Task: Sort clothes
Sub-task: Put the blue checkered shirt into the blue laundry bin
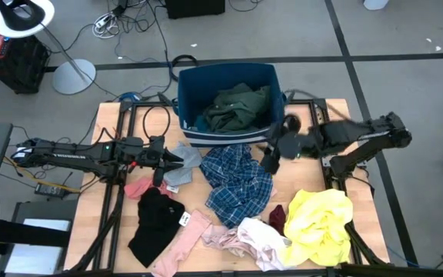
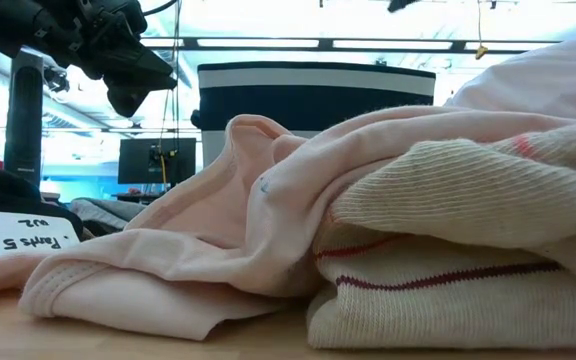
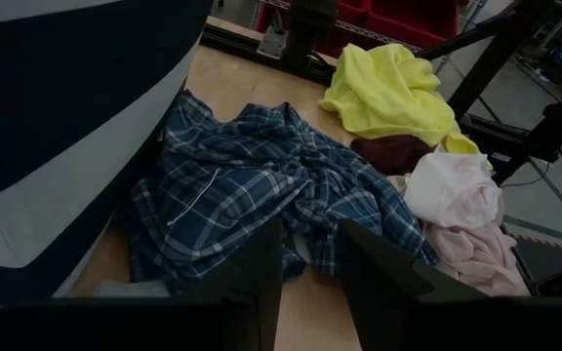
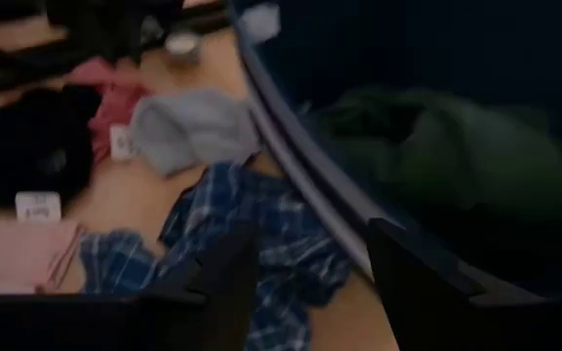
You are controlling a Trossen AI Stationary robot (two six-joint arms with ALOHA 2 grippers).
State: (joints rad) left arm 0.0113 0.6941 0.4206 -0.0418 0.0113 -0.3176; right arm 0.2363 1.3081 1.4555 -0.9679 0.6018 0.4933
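Note:
The clothes lie spread on the table. They are a blue plaid shirt (image 1: 237, 183) in the middle, a yellow garment (image 1: 321, 223), a maroon one (image 1: 278, 218), a white one (image 1: 261, 240), a pale pink one (image 1: 177, 246), a black one (image 1: 155, 225), a salmon red one (image 1: 140, 187) and a grey one (image 1: 184, 171). A dark green garment (image 1: 237, 108) lies inside the navy bin (image 1: 187, 85). My left gripper (image 1: 177, 160) (image 3: 310, 265) hangs open and empty over the grey garment, left of the plaid shirt. My right gripper (image 1: 270, 160) (image 4: 310, 278) is open and empty over the bin's near right corner.
The navy bin stands at the table's far edge, between the two arms. In the low view the pale pink (image 2: 198, 250) and white ribbed garments (image 2: 448, 230) fill the near edge. Bare wood shows at the near left (image 1: 98, 223) and far right (image 1: 321, 108).

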